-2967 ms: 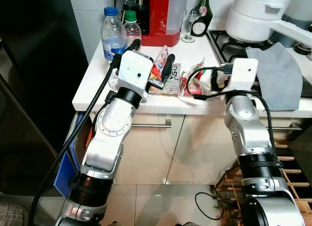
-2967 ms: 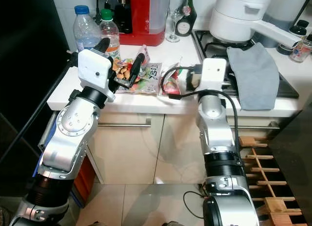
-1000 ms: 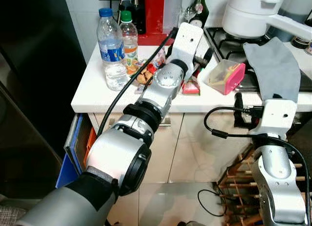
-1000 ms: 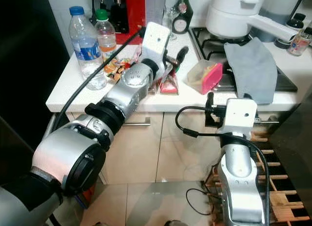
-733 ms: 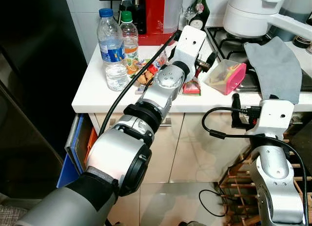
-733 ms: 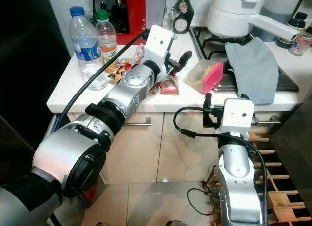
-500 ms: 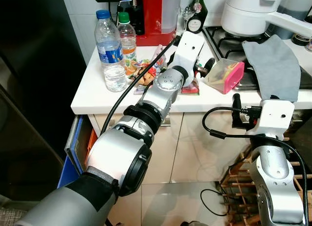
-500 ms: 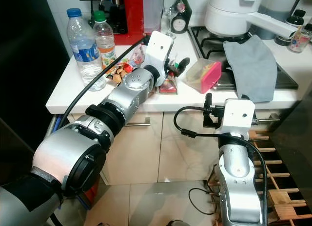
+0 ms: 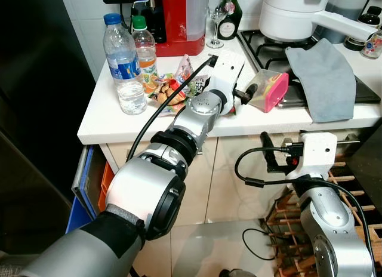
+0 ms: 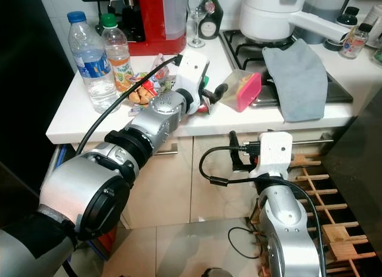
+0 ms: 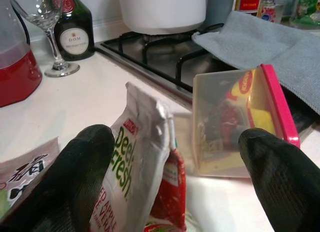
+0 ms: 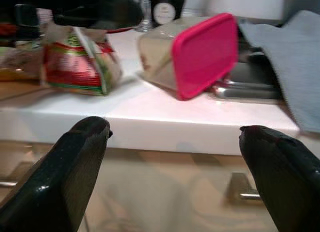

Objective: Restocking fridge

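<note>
Right gripper: the right gripper (image 12: 170,157) is hanging low in front of the cream cabinet doors (image 9: 179,187), below the near edge of the white countertop (image 9: 113,119), its two black fingers spread wide and holding nothing.

Left gripper: the left gripper (image 11: 170,182) is reaching across the countertop, fingers spread, with a white and red snack pouch (image 11: 142,162) standing between them and not yet pinched.

Snack packets: a loose pile of colourful snack packets (image 9: 170,89) is lying on the countertop just left of the left gripper.

Box: a clear plastic food box with a pink lid (image 9: 267,91) is lying tipped on its side, just right of the pouch, resting against the near edge of the gas hob (image 9: 280,47).

Bottles: a clear water bottle with a blue cap (image 9: 122,62) and a smaller bottle with a green cap (image 9: 143,44) are standing at the left of the countertop.

Far items: a red appliance (image 9: 173,20), a wine glass (image 9: 215,14) and a dark bottle (image 9: 227,17) are standing along the wall; a grey cloth (image 9: 325,77) is draping over the hob.

Progress: judging from the goods sitting on the countertop, the restocking is barely under way; every item is waiting to be carried off, and a grasp on the pouch looks like the step in hand.
</note>
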Robot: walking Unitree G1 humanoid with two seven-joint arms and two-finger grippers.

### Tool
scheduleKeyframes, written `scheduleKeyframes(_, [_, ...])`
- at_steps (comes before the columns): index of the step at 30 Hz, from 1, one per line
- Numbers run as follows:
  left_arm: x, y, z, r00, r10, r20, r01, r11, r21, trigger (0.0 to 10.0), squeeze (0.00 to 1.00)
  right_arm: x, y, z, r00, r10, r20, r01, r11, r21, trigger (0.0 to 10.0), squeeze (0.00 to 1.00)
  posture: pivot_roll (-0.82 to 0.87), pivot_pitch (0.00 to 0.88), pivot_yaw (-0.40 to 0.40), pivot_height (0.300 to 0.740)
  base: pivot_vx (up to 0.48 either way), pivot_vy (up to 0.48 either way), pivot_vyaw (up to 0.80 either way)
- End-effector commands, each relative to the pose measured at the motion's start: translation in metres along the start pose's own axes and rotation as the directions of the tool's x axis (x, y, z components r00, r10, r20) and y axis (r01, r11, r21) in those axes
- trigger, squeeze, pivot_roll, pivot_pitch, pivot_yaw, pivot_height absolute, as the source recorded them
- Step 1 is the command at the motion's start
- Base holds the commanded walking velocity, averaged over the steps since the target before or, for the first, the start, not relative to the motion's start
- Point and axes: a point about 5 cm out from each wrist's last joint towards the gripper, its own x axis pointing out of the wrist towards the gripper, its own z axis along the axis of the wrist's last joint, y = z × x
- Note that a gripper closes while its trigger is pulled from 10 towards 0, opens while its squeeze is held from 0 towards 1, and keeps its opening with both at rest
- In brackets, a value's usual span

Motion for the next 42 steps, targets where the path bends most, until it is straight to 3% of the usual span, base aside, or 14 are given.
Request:
scheduleKeyframes(1, [0.006, -0.045, 0.009, 0.994, -0.106, -0.002, 0.106, 0.994, 0.009, 10.0, 0.0, 0.001, 0.0, 0.005, 1.0, 0.021, 0.003, -0.021, 1.0, 0.008, 10.0, 0.0, -0.32, 0.0, 0.051, 0.74, 0.0, 0.0, 0.0])
scheduleKeyframes(2, [0.006, -0.045, 0.007, 0.992, -0.122, -0.013, 0.122, 0.992, 0.012, 8.2, 0.0, 0.002, -0.001, 0.005, 1.0, 0.02, 0.003, -0.02, 1.0, 0.008, 10.0, 0.0, -0.32, 0.0, 0.051, 0.74, 0.0, 0.0, 0.0])
scheduleKeyframes(3, [0.006, -0.045, 0.006, 0.992, -0.125, -0.021, 0.126, 0.992, 0.023, 0.0, 0.0, 0.002, -0.001, 0.005, 1.0, 0.019, 0.003, -0.019, 1.0, 0.008, 10.0, 0.0, -0.32, 0.0, 0.049, 0.74, 0.0, 0.0, 0.0])
scheduleKeyframes(15, [0.005, -0.035, 0.004, 0.997, -0.07, -0.033, 0.071, 0.997, 0.02, 0.0, 0.0, 0.0, -0.001, 0.005, 1.0, 0.023, -0.018, -0.023, 1.0, 0.007, 10.0, 0.0, -0.33, 0.0, 0.055, 0.74, 0.0, 0.0, 0.0])
scheduleKeyframes(23, [0.005, -0.034, 0.0, 0.994, -0.094, -0.046, 0.094, 0.996, 0.008, 0.0, 0.0, 0.003, -0.001, 0.004, 1.0, 0.011, -0.017, -0.01, 1.0, 0.007, 10.0, 0.0, -0.33, 0.0, 0.064, 0.74, 0.0, 0.0, 0.0])
scheduleKeyframes(33, [0.003, -0.026, -0.009, 0.995, -0.077, -0.066, 0.077, 0.997, -0.004, 0.0, 0.0, 0.011, 0.01, -0.001, 0.999, 0.038, -0.023, -0.037, 0.998, 0.044, 10.0, 0.0, -0.28, 0.0, 0.05, 0.74, 0.0, 0.0, 0.0])
scheduleKeyframes(35, [0.003, -0.025, -0.002, 0.995, -0.087, -0.04, 0.088, 0.996, 0.007, 0.0, 0.0, 0.014, 0.019, -0.006, 0.997, 0.073, -0.035, -0.071, 0.996, 0.055, 10.0, 0.0, -0.26, 0.0, 0.057, 0.74, 0.0, 0.0, 0.0])
scheduleKeyframes(42, [0.003, -0.012, 0.021, 0.994, -0.084, 0.065, 0.08, 0.996, 0.05, 0.0, 0.0, 0.019, 0.026, -0.013, 0.994, 0.095, -0.048, -0.092, 0.993, 0.07, 10.0, 0.0, -0.18, 0.0, 0.03, 0.74, 0.0, 0.0, 0.0])
